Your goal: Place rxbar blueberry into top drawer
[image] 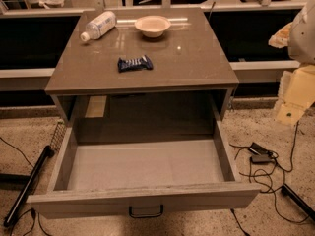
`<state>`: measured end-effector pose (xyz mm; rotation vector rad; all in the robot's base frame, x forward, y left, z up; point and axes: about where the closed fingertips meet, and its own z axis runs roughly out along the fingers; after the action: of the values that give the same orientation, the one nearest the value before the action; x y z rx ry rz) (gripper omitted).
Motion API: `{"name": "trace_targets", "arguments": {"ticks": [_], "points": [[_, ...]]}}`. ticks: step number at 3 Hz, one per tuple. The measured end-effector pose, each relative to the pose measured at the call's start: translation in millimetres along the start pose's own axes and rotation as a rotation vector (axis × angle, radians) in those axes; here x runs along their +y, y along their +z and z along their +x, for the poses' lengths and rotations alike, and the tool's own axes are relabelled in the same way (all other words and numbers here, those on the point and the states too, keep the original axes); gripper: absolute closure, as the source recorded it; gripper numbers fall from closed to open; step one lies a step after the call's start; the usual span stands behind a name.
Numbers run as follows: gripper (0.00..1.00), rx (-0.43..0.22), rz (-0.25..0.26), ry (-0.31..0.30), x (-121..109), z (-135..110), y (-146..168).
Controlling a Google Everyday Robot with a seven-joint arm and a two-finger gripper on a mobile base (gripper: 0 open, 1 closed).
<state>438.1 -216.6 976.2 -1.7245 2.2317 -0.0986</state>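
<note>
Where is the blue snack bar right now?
In the camera view, the rxbar blueberry lies on the cabinet top, left of centre, in front of the white bowl, above the open top drawer. The gripper is at the right edge.

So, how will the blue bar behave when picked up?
The rxbar blueberry lies flat on the tabletop, so it should not roll. Its crinkled wrapper may slip or flex. It looks small, probably light. The gripper is not in view.
</note>
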Motion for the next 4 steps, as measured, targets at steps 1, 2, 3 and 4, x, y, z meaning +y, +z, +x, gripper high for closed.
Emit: {"name": "trace_targets", "arguments": {"ticks": [1, 2, 3, 4], "points": [[0.00, -0.006, 0.002, -0.001, -0.6, -1.3, -1.2], [0.00, -0.078, -0.024, -0.063, -22.9, -39.8, 21.0], [0.00, -0.149, -0.075, -0.147, -64.1, -101.8, 57.6], [0.00, -0.179, -0.120, -0.215, -99.3, -160.6, 89.8]]}}
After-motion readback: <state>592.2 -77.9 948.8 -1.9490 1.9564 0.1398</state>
